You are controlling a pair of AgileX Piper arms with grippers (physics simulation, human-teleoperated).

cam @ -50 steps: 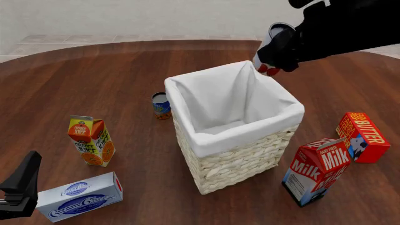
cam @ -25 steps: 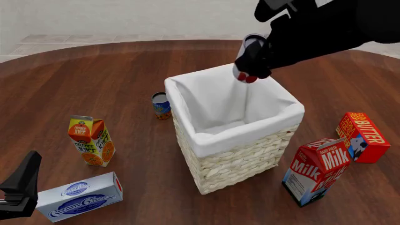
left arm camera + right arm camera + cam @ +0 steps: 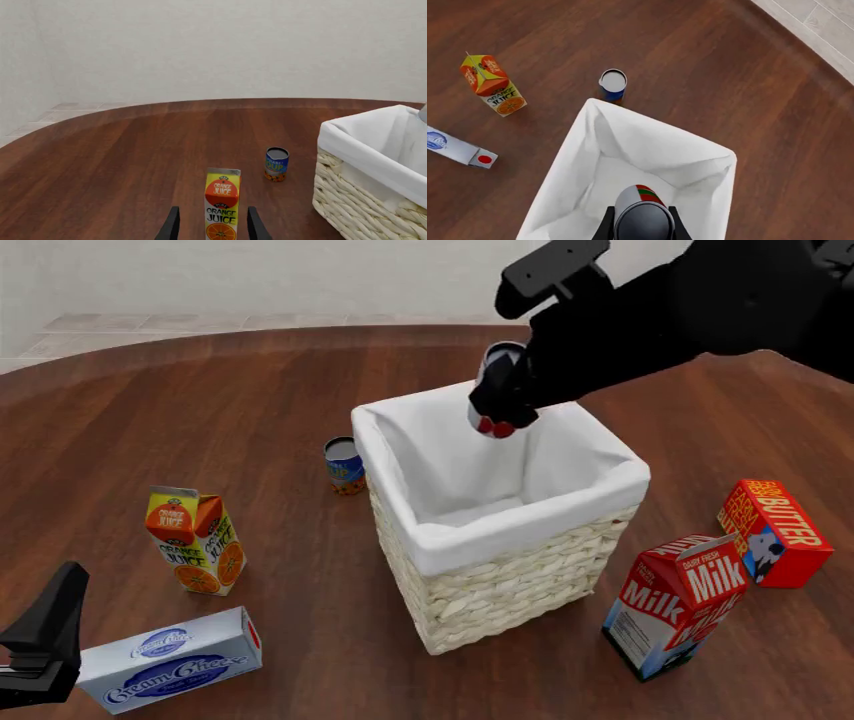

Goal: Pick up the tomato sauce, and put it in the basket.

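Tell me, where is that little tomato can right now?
The tomato sauce is off the table, gripped by the right gripper and held in the air above the open basket, near its far rim in the front view.

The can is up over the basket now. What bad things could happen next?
1. The can hangs above the basket, tilted in the right gripper. If dropped from here it may thump hard on the bottom or bounce.
2. In the front view it sits near the back rim, not the middle, so it could clip the white lining and tumble outside.
3. The big black arm is close above the rim and might bump the basket if it goes lower.
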